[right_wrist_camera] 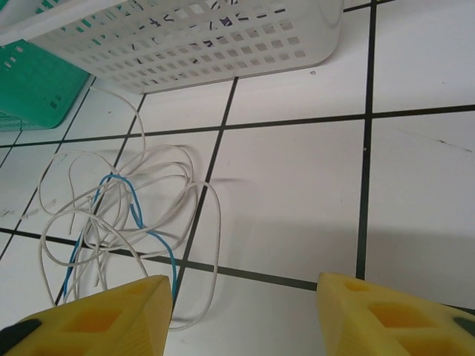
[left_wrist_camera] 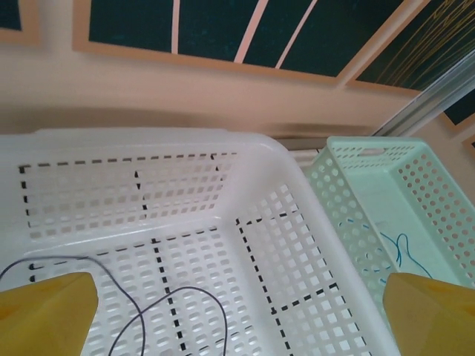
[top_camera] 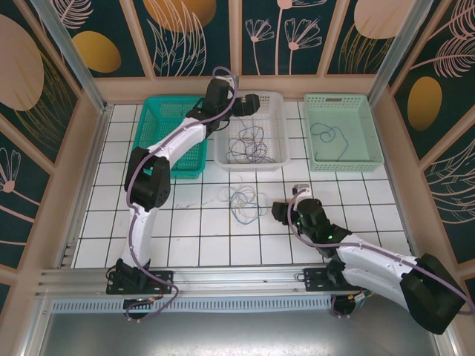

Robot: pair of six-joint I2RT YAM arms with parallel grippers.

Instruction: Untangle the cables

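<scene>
One loose tangle of cables [top_camera: 249, 202] lies on the white-tiled desk [top_camera: 193, 237] near its middle. The right wrist view shows this tangle [right_wrist_camera: 126, 215] as pale whitish loops with a blue wire threaded through them, lying flat across the dark grout lines. A second bunch of cables [top_camera: 251, 141], dark and purplish, sits curled on the floor of the white basket [top_camera: 252, 165], which stands at 12 o'clock from the tangle; in the left wrist view one thin dark strand of that bunch [left_wrist_camera: 174, 308] arches over the perforated floor. A single dark blue cable [top_camera: 330, 136] lies in the pale green basket [top_camera: 345, 165], at 2 o'clock from the tangle and just beside the white basket on its 3 o'clock side. The teal basket [top_camera: 148, 122] stands at 10 o'clock from the tangle, close against the white basket's 9 o'clock side. The left arm [top_camera: 174, 144] rises from the desk's 7 o'clock edge and crosses above the teal basket. The left jaws hang over the white basket's 11 o'clock corner, spread wide, their yellow fingers [left_wrist_camera: 44, 315] at the lower corners of the wrist view with nothing held between them. The right arm [top_camera: 371, 256] lies low from 5 o'clock. The right jaws sit near the tangle at its 3 o'clock side and are apart, with bare tile between the yellow fingers [right_wrist_camera: 111, 315] and the tangle's nearest loop running just beside one of them.
</scene>
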